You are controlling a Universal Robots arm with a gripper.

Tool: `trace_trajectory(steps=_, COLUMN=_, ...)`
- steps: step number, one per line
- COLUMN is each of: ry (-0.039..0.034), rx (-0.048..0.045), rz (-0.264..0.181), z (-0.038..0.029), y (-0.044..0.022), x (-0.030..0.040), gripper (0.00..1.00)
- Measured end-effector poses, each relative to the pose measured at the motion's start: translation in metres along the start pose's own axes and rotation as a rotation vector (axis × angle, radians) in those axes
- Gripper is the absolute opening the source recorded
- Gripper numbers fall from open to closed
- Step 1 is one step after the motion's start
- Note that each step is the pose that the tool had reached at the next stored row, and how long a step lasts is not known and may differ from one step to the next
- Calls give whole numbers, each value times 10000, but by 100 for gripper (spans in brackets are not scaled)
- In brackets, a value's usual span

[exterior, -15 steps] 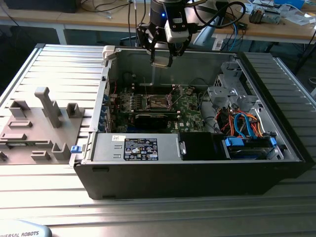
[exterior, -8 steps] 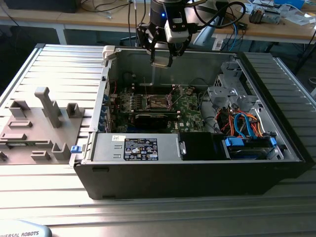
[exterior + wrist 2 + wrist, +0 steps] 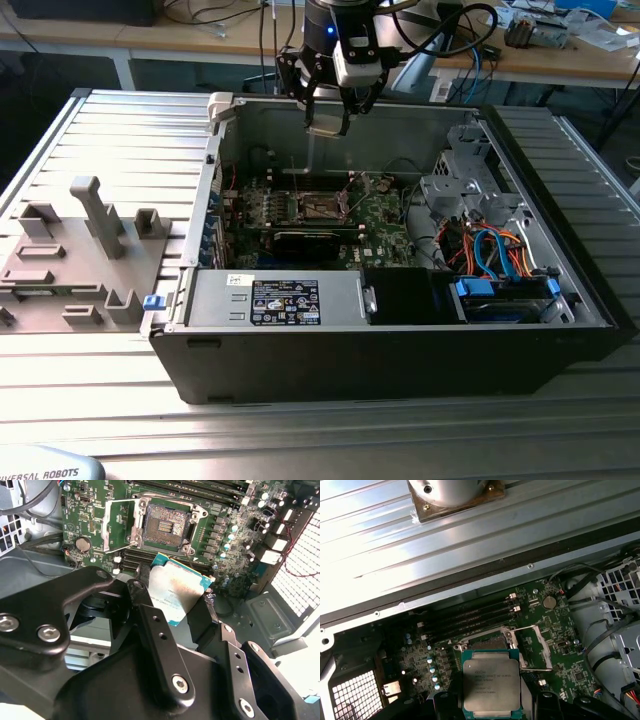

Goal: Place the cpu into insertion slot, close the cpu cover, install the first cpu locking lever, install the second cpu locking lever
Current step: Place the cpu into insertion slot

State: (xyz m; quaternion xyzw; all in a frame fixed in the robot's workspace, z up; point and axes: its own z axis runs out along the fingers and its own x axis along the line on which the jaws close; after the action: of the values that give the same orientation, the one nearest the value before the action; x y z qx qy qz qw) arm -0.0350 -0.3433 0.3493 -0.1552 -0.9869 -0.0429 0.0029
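In the exterior view, your gripper (image 3: pixel 328 122) hangs over the open computer case (image 3: pixel 400 350), close to its far wall. The cpu (image 3: pixel 325 126) shows as a pale plate between the fingers. The insertion slot (image 3: pixel 318 207) lies lower down on the motherboard (image 3: pixel 385 225), well apart from the plate, so nothing is seated yet.

In the second wrist view, you can see that the gripper is clamped on the cpu (image 3: pixel 175 592). One finger (image 3: pixel 141 592) presses one edge and the other presses the opposite edge. Holding it by the edges looks deliberate to me, since it leaves the broad faces untouched. Beyond the plate, the insertion slot (image 3: pixel 165 526) has its dark contact field bare, ready to take the chip.

In the first wrist view, you look nearly square onto the cpu (image 3: pixel 492 685), its silvery lid facing the camera. The insertion slot (image 3: pixel 487 642) is partly covered by the plate's far edge, which suggests the two are roughly lined up but not at the same height. The cpu cover (image 3: pixel 543 647) is folded aside as an open frame, and a thin locking lever (image 3: pixel 537 669) lies released beside it, which is why the socket is reachable. Long memory slots (image 3: pixel 470 615) run alongside it.
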Motion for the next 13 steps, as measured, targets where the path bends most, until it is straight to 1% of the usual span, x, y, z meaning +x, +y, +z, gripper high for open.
trace_trajectory(steps=13, ry=-8, rx=-2, rz=97, z=1, y=0, x=0, gripper=54)
